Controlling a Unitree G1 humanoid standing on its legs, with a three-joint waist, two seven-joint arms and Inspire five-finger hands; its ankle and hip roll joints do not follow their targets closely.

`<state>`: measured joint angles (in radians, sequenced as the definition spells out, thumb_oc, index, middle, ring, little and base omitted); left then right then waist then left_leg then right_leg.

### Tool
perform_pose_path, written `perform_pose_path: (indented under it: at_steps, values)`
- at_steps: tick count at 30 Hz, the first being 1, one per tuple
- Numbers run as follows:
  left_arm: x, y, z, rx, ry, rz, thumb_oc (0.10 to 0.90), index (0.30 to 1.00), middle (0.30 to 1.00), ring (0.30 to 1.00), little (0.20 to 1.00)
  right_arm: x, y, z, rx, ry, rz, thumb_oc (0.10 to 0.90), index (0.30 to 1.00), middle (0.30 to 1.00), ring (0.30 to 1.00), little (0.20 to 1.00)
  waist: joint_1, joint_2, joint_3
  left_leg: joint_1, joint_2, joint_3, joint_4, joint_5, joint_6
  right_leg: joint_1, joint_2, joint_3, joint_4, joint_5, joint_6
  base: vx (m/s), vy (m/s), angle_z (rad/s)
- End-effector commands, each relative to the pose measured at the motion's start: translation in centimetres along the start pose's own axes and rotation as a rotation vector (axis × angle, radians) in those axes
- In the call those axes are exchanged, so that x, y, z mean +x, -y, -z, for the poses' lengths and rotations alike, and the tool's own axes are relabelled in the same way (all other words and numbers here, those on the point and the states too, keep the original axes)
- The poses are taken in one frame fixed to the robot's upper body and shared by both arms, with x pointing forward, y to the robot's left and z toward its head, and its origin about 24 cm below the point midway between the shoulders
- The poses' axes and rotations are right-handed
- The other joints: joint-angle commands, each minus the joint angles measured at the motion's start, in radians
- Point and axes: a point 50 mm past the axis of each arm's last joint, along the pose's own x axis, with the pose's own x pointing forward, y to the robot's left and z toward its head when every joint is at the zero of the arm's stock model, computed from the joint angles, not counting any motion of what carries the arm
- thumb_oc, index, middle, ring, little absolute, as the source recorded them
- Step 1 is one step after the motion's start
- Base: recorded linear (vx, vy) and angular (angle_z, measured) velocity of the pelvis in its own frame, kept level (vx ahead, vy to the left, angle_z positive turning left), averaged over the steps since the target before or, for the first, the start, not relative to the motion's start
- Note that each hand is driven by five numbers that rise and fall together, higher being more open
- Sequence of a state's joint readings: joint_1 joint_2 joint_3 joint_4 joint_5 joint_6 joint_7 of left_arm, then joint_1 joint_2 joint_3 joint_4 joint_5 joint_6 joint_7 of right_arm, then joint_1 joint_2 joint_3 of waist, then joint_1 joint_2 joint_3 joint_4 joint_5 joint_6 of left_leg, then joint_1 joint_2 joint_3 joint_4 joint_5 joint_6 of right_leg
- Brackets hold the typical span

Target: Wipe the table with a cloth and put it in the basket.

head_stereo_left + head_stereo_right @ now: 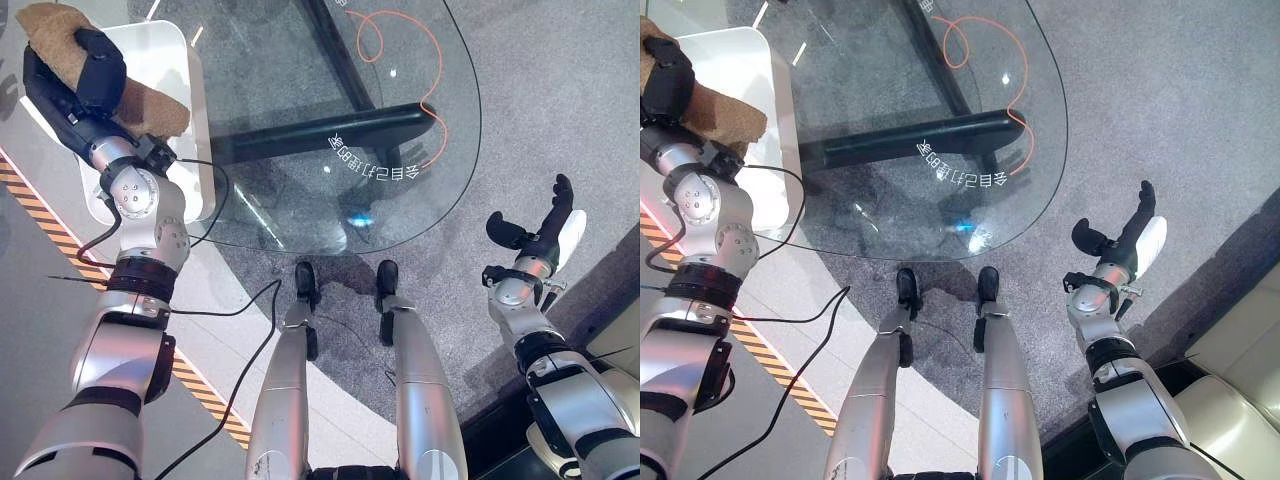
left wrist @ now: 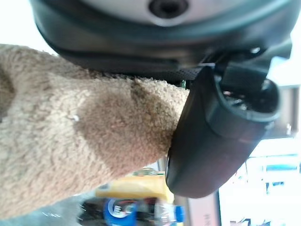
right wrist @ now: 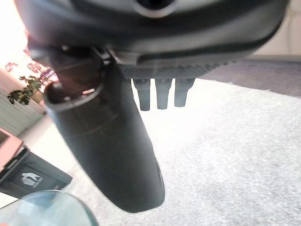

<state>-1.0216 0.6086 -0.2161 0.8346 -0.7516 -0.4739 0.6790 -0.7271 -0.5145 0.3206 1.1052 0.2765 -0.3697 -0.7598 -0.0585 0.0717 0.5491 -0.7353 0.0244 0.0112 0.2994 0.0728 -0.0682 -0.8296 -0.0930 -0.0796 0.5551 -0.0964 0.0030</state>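
Left hand (image 1: 85,75) grips the cloth (image 1: 60,35) over the white basket (image 1: 165,60) (glass table (image 1: 330,110) beneath).

Fuzzy tan cloth (image 1: 60,40), bunched in the left hand (image 1: 85,70), above the white basket (image 1: 165,50) on the glass table (image 1: 300,120).

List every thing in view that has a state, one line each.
Cloth: bunched, gripped in the left hand, held over the basket.
Basket: white, upright, on the table.
Left hand: shut on the cloth.
Right hand: open, idle, off to the side above the carpet.
Table: glass, holds the basket, with an orange line printed on it.
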Motion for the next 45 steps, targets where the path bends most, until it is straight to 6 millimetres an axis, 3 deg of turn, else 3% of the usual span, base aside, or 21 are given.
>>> perform_pose_path:
  at_steps: [1, 12, 22, 39, 40, 42, 45]
  values:
    - [3.9, -0.3, -8.6, 0.025, 0.325, -0.091, 0.100, 0.300, 0.300, 0.300, 0.200, 1.7, 2.2, -0.6, 0.039, 0.017, 0.080, 0.800, 0.900, 0.900, 0.900, 0.900, -0.004, 0.003, -0.029, 0.023, -0.039, 0.066, 0.106, -0.134, 0.034, 0.054, 0.055, -0.020, -0.040, -0.051, 0.008, 0.00, 0.000, 0.00]
    - [4.9, -1.4, -7.6, 0.264, 0.282, -0.192, 0.100, 0.300, 0.300, 0.300, 0.200, 1.2, 2.3, 0.8, 0.006, -0.037, 0.074, 0.800, 0.900, 0.900, 0.900, 0.900, -0.012, -0.005, -0.029, 0.019, -0.036, 0.066, 0.109, -0.133, 0.033, 0.050, 0.062, -0.017, -0.041, -0.047, 0.010, 0.00, 0.000, 0.00]
    - [5.3, -2.6, -5.9, 0.508, 0.214, -0.210, 0.100, 0.300, 0.300, 0.300, 0.200, 1.4, 2.2, 0.4, 0.012, -0.024, 0.071, 0.800, 0.900, 0.900, 0.900, 0.900, -0.013, -0.011, -0.029, 0.004, -0.031, 0.067, 0.115, -0.132, 0.032, 0.037, 0.064, -0.015, -0.039, -0.041, 0.015, 0.00, 0.000, 0.00]
    - [5.5, -2.9, -4.5, 0.658, 0.098, -0.141, 0.100, 0.300, 0.300, 0.300, 0.200, 1.5, 1.9, 0.0, 0.016, -0.009, 0.067, 0.800, 0.900, 0.900, 0.900, 0.900, -0.012, -0.017, -0.029, -0.014, -0.030, 0.067, 0.113, -0.126, 0.033, 0.020, 0.066, -0.019, -0.047, -0.027, 0.021, 0.00, 0.000, 0.00]
    - [5.5, -2.9, -4.5, 0.665, 0.094, -0.142, 0.377, 0.538, 0.538, 0.538, 0.477, 1.5, 1.9, -0.1, 0.016, -0.009, 0.067, 0.800, 0.900, 0.900, 0.900, 0.900, -0.013, -0.018, -0.029, -0.013, -0.030, 0.067, 0.112, -0.126, 0.033, 0.021, 0.066, -0.019, -0.047, -0.027, 0.021, 0.00, 0.000, 0.00]
    - [5.5, -3.2, -4.2, 0.676, 0.074, -0.145, 0.800, 0.900, 0.900, 0.900, 0.900, 1.5, 1.9, -0.1, 0.013, -0.007, 0.067, 0.800, 0.900, 0.900, 0.900, 0.900, -0.012, -0.018, -0.029, -0.013, -0.030, 0.067, 0.113, -0.125, 0.033, 0.021, 0.067, -0.019, -0.047, -0.027, 0.021, 0.00, 0.000, 0.00]
    - [5.5, -3.1, -4.2, 0.675, 0.074, -0.141, 0.800, 0.900, 0.900, 0.900, 0.900, 1.4, 1.8, -0.1, 0.016, -0.008, 0.069, 0.800, 0.900, 0.900, 0.900, 0.900, -0.012, -0.020, -0.029, -0.014, -0.030, 0.067, 0.112, -0.124, 0.033, 0.021, 0.067, -0.021, -0.049, -0.025, 0.021, 0.00, 0.000, 0.00]
